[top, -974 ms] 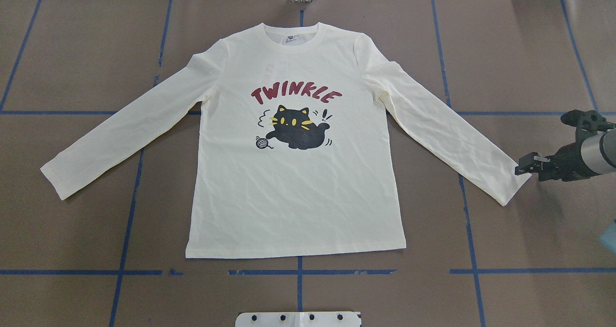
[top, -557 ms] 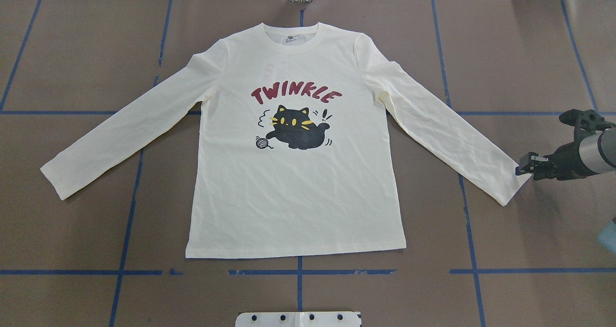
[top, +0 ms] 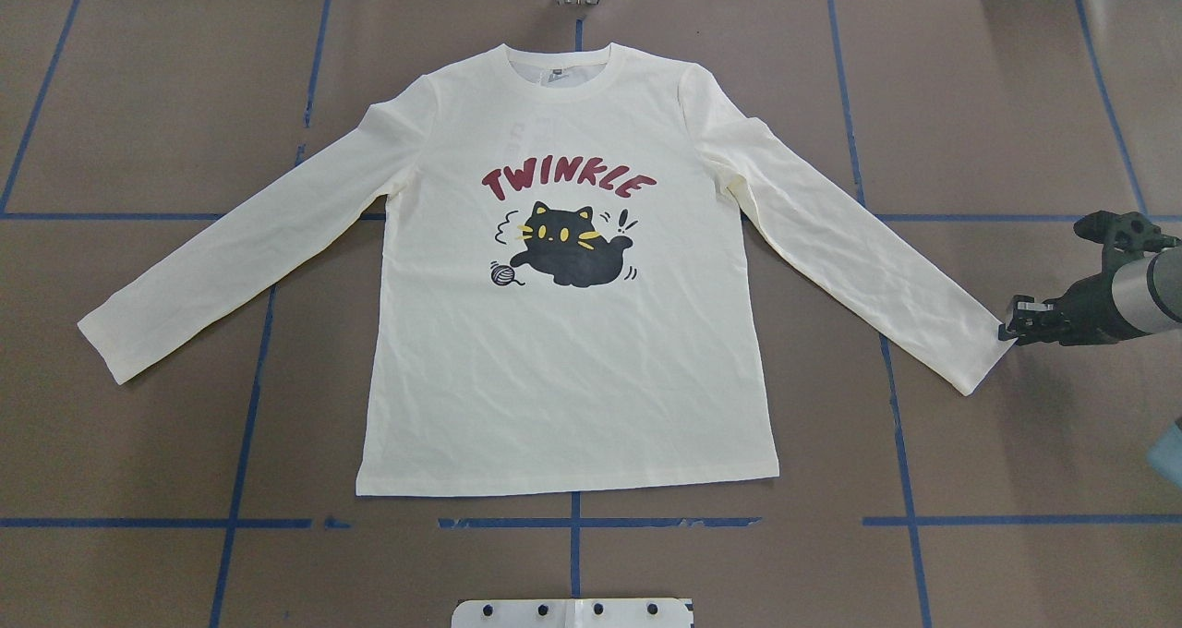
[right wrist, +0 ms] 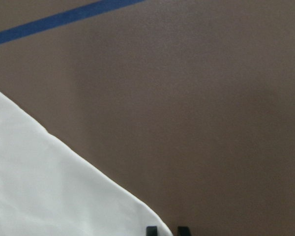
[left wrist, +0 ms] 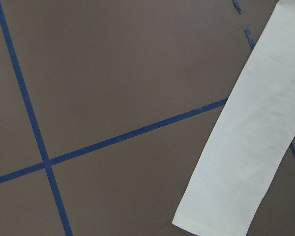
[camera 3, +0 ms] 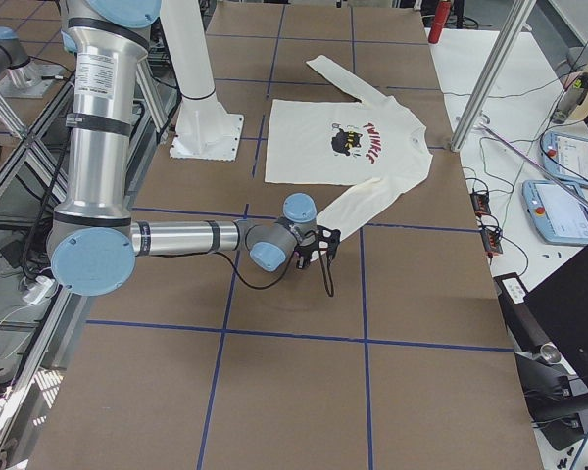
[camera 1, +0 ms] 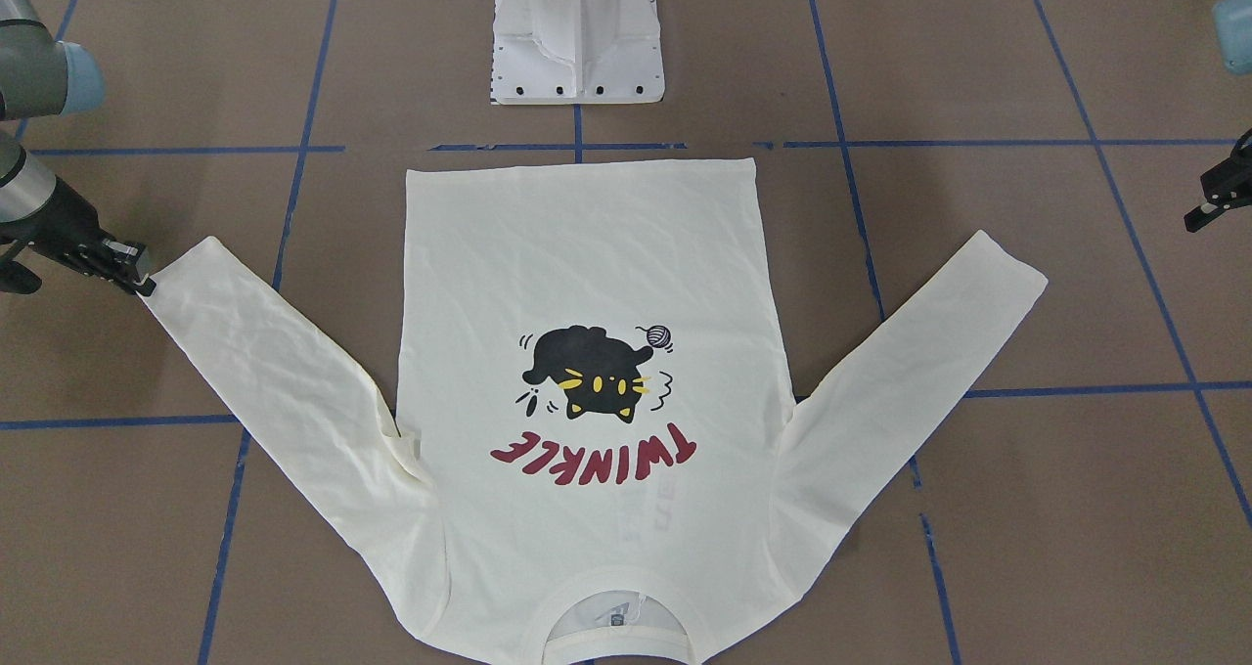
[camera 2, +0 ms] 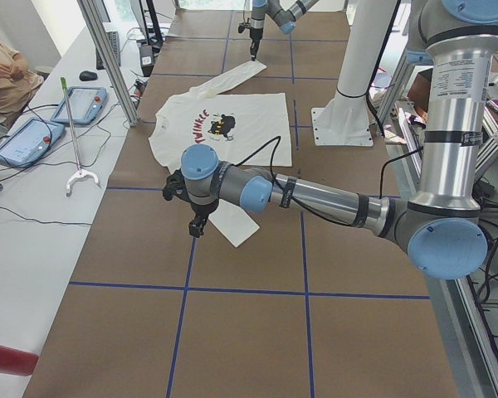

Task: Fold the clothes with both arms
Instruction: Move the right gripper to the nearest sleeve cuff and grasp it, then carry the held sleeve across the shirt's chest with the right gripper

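Cream shirt (top: 563, 369) with red "TWINKLE" over a black cat lies flat, front up, on the brown table (top: 138, 102), and your right gripper (top: 1005, 332) has just narrowed to a slit at the right cuff corner with nothing pinched yet, so the sleeve fold looks about to start, while the left gripper (camera 1: 1201, 213) sits well off the other cuff and I can't tell how wide it stands.

Place: robotics lab | evidence: teach pendant (camera 2: 84, 103), aluminium frame post (camera 2: 109, 62), blue-taped brown table (top: 138, 443)

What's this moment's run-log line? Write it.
T-shirt flat, unfolded | right claw at cuff, grip unclear | left claw off T-shirt
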{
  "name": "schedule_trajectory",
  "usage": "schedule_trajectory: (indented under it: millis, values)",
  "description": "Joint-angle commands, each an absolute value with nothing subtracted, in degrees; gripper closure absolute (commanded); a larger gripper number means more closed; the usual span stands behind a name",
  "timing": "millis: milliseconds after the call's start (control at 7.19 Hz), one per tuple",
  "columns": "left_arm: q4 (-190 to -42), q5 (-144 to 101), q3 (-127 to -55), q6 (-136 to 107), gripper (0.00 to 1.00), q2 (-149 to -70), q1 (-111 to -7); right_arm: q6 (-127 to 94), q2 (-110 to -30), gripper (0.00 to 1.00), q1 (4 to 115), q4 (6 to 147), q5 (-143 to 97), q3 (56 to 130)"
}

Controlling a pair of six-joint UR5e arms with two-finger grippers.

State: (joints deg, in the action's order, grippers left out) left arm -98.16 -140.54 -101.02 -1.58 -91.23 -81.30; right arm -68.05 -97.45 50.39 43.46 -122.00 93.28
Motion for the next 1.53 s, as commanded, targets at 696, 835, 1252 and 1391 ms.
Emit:
schedule_trajectory:
  millis: [696, 835, 1252, 1391]
  values:
    - [-98.3, -140.8, -101.1, -1.7, 0.00, -91.3, -81.3, -83.1, -65.8, 1.00, 48.3, 73.6, -123.8, 103.6]
    - [-98.3, -140.8, -101.0, -1.7, 0.00, -91.4, -81.3, -85.0, -56.9, 1.00, 46.5, 82.0, -122.6, 102.6]
    - [-98.6, -140.8, -101.0, -1.7, 0.00, -91.4, -81.3, -86.7, -40.2, 1.00, 35.8, 80.2, -109.6, 88.9]
    - [-98.6, -140.8, -101.0, -1.7, 0.00, -91.5, -81.3, -87.3, -34.8, 1.00, 32.5, 76.2, -106.2, 81.1]
